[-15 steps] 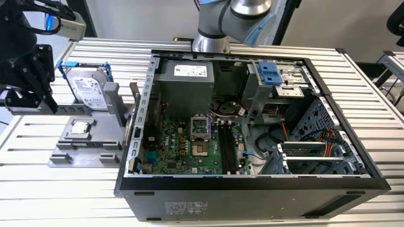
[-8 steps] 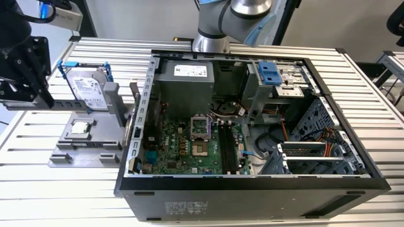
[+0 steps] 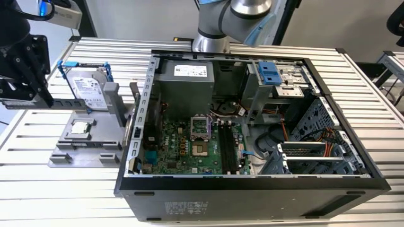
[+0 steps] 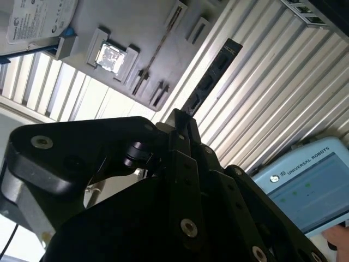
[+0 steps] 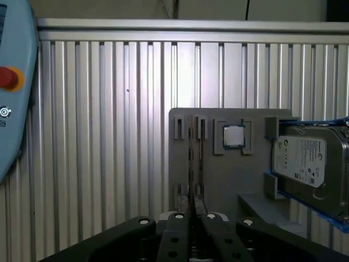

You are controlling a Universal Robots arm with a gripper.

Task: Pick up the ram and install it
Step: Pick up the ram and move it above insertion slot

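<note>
The slatted surface [image 3: 57, 189] carries an open computer case [image 3: 252, 198]; the arm [image 3: 240, 14] reaches well aside of it; its tool [image 4: 182, 117], clamped narrow on the ram [image 4: 210, 82], faces the grey tray [image 5: 218, 185]; the ram lies level across its tips.
</note>
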